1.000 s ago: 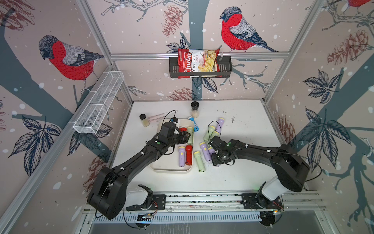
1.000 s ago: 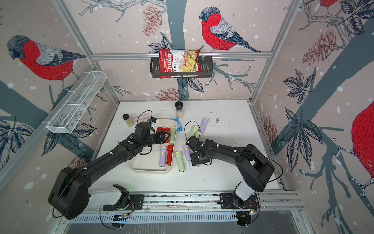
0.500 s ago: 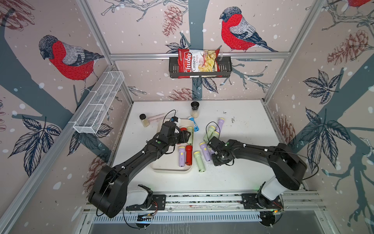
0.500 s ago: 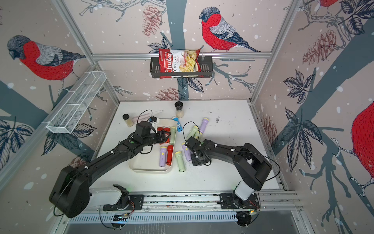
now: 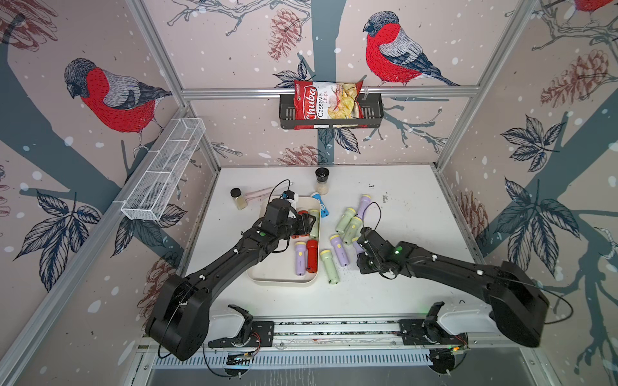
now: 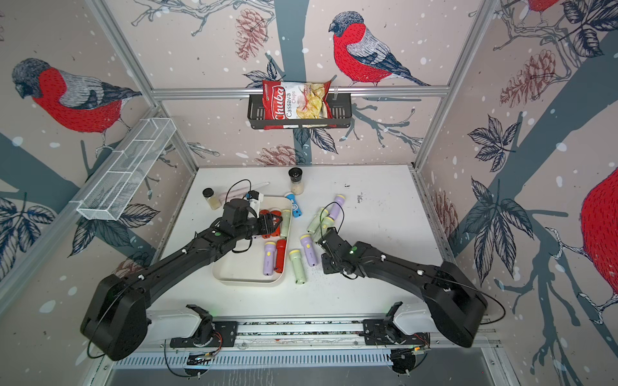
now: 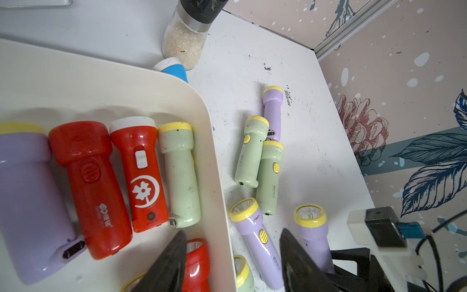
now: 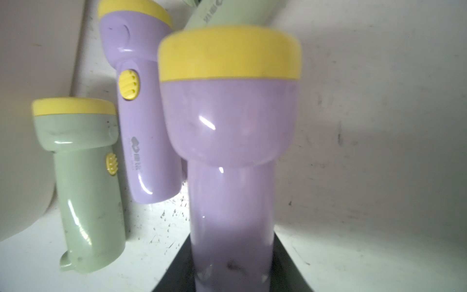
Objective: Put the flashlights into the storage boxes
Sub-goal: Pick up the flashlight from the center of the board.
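Observation:
The cream storage box [image 5: 284, 284] holds several flashlights: two lilac ones [image 5: 300, 262], red ones [image 5: 312, 255] and a pale green one [image 7: 180, 174]. My left gripper [image 7: 233, 231] hovers open over the box's right rim, with nothing between its fingers. My right gripper [image 8: 231, 252] is shut on the handle of a lilac flashlight with a yellow head [image 8: 228, 121], low over the table just right of the box; in a top view only a sliver of that flashlight [image 5: 356, 248] shows. Loose on the table lie a green flashlight [image 5: 329, 267], a lilac one [image 5: 339, 250], two green ones [image 5: 346, 222], another lilac one [image 5: 364, 204] and a blue one [image 5: 321, 206].
Two black-capped glass jars [image 5: 322, 180] [image 5: 238, 198] and a pink stick [image 5: 259, 194] stand behind the box. A white wire rack [image 5: 164, 170] hangs on the left wall. A black basket [image 5: 371, 110] with a chips bag hangs on the back wall.
My right gripper has closed on the lilac flashlight beside the box. The left arm has stayed almost still over the box's rim.

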